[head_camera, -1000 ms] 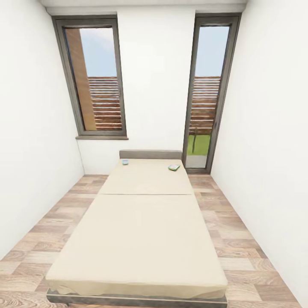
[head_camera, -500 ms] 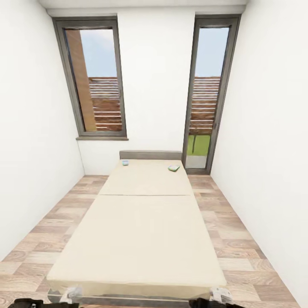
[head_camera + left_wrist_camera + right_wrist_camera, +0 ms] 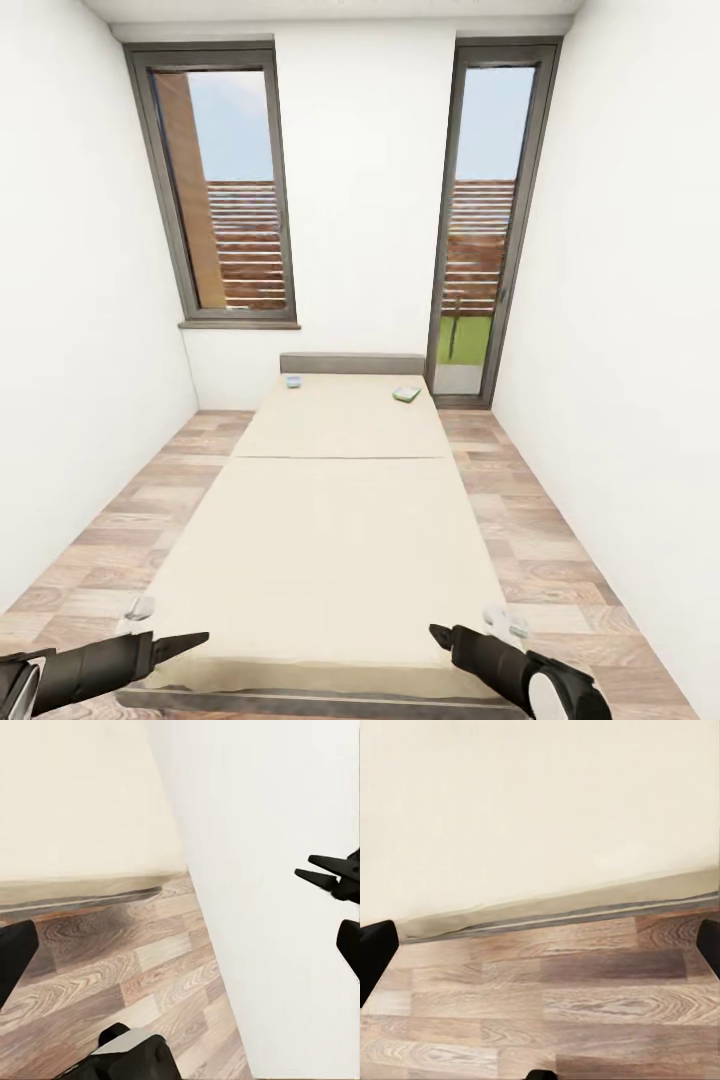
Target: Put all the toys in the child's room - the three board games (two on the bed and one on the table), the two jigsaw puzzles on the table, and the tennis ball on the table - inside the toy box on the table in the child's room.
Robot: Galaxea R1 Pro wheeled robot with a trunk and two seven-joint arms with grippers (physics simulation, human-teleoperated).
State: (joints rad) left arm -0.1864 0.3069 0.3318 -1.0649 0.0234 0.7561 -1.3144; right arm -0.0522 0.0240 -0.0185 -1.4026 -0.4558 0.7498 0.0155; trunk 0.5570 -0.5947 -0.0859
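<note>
two board games, blue (image 3: 292, 381) and green (image 3: 406, 394), lie by the headboard at the bed's (image 3: 340, 520) far end, out of reach. left gripper (image 3: 196, 637) and right gripper (image 3: 438, 632) hover empty at its foot; their opening i cannot tell.

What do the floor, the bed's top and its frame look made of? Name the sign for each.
Floor: wood-look planks, brown grain and staggered joints, matt; could be laminate. Bed top: beige cloth-like mattress cover, smooth, matt, with a seam across it. Frame: grey-brown board with a pale stripe, material unclear.
</note>
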